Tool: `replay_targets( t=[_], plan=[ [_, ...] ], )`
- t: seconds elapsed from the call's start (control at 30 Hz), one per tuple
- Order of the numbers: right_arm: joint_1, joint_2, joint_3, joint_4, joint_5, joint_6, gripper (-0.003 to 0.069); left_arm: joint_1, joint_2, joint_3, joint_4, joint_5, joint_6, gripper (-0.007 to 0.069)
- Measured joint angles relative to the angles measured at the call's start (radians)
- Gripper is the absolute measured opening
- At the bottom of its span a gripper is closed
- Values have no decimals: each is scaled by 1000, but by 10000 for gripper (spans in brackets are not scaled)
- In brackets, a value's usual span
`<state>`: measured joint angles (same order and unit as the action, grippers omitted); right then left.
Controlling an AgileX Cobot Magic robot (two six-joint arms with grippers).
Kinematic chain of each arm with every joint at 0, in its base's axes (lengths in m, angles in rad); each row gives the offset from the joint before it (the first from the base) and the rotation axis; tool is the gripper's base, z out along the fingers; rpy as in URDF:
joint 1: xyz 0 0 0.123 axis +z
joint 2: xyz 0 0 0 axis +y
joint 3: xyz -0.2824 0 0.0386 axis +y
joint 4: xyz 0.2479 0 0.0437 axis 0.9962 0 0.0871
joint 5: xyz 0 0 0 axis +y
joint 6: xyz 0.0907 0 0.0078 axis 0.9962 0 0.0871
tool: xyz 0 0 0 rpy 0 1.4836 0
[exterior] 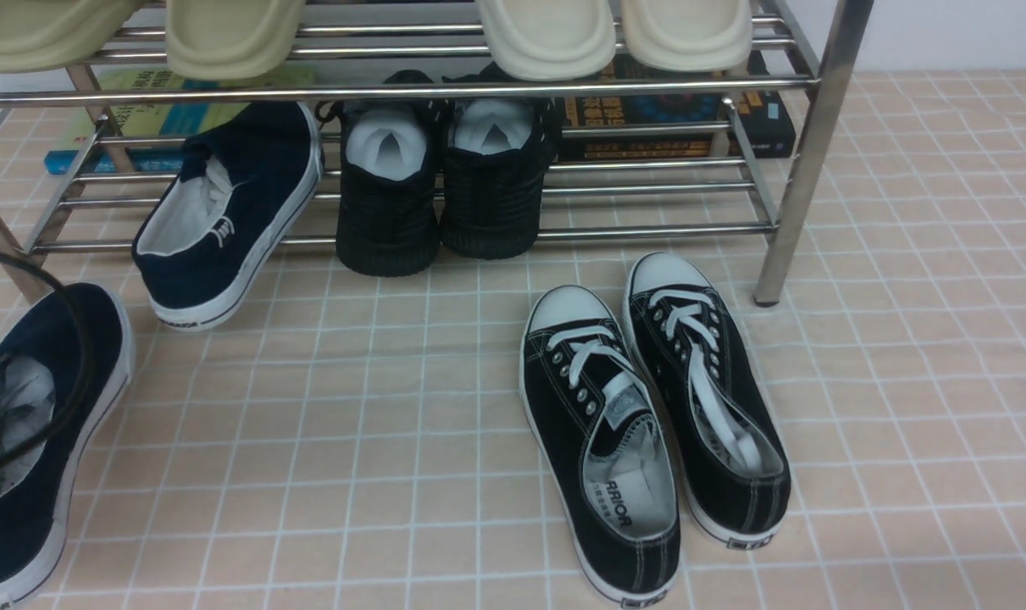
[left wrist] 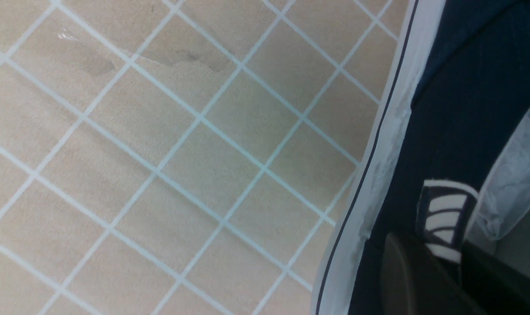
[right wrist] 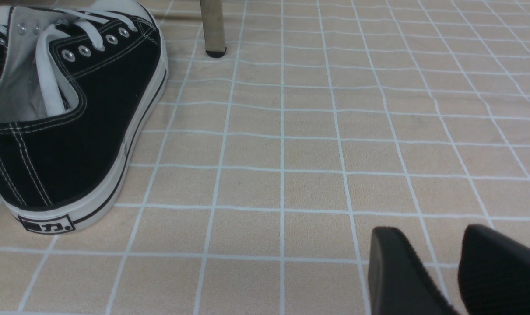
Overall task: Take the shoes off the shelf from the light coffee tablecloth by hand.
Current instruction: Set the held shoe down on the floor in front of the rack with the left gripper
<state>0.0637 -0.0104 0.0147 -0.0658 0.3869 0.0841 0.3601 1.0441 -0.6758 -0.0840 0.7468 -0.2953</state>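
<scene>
One navy shoe (exterior: 224, 220) leans toe-up against the front rods of the lower tier of the chrome shelf (exterior: 479, 85), its heel on the light coffee tablecloth (exterior: 394, 424). The other navy shoe (exterior: 38, 440) lies off the shelf at the near left, under a black cable. In the left wrist view my left gripper (left wrist: 435, 249) is shut on this navy shoe (left wrist: 448, 109) at the side of the collar, by the striped side tag. My right gripper (right wrist: 440, 249) hovers low over bare cloth, slightly open with nothing between its fingers.
A pair of black lace-up sneakers (exterior: 648, 407) stands on the cloth in front of the shelf's right leg (exterior: 801, 169). Two all-black knit shoes (exterior: 436, 195) sit on the lower tier, beige slippers (exterior: 546, 34) on the upper. Books (exterior: 673, 119) lie behind.
</scene>
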Motion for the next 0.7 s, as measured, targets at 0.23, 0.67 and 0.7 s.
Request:
replay_targets(
  t=[0.23,0.67,0.7],
  plan=[
    [0,0,0,0,0,0,239,0,0,59,-3,-102,0,42],
    [0,0,0,0,0,0,239,0,150,65,-103,-160,116,42],
    [0,0,0,0,0,0,239,0,154,65,-103,-161,118,42]
  ],
)
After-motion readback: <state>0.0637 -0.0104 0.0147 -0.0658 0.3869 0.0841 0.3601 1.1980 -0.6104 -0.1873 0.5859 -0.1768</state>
